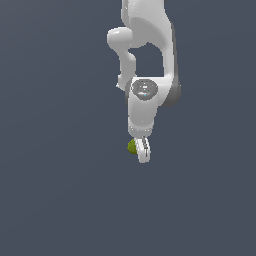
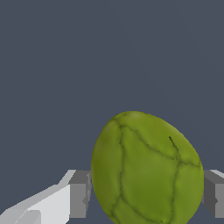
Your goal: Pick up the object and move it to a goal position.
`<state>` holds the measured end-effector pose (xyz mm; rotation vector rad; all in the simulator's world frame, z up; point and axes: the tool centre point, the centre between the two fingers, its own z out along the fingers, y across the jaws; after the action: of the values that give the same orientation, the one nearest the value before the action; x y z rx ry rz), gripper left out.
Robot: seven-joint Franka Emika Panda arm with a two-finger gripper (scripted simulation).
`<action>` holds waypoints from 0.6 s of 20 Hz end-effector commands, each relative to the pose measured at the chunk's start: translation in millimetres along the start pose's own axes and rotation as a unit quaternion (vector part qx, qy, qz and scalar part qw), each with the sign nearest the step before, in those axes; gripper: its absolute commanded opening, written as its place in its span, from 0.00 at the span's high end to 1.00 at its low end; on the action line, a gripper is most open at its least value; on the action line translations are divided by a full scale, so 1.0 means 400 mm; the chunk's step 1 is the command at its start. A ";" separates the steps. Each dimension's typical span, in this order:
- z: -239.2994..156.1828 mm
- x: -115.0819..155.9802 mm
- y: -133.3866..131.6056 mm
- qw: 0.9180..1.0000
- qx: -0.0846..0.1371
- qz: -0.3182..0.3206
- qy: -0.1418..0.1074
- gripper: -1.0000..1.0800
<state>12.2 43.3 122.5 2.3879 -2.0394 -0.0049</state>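
Observation:
The object (image 2: pixel 146 168) is an olive-green, roundish lump with darker creases, and it fills the gap between my fingers in the wrist view. My gripper (image 2: pixel 146 194) is shut on it, with the grey pads (image 2: pixel 79 192) touching it on both sides. In the exterior view the white arm hangs straight down. My gripper (image 1: pixel 143 152) is seen edge-on there, and only a sliver of the object (image 1: pixel 132 146) shows on the exterior view's left of the fingers (image 1: pixel 144 150). The fingers hide the remainder of it.
A plain dark grey-blue surface (image 1: pixel 60 200) fills the background in both views. No other objects, edges or markers show.

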 end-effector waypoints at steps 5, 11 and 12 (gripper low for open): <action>-0.187 0.000 0.033 1.000 0.001 0.001 0.000 1.00; -0.369 0.000 0.065 1.000 0.001 0.001 0.001 1.00; -0.398 0.000 0.070 1.000 0.001 0.001 0.001 1.00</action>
<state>-11.5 39.6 262.7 2.3867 -2.0418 -0.0026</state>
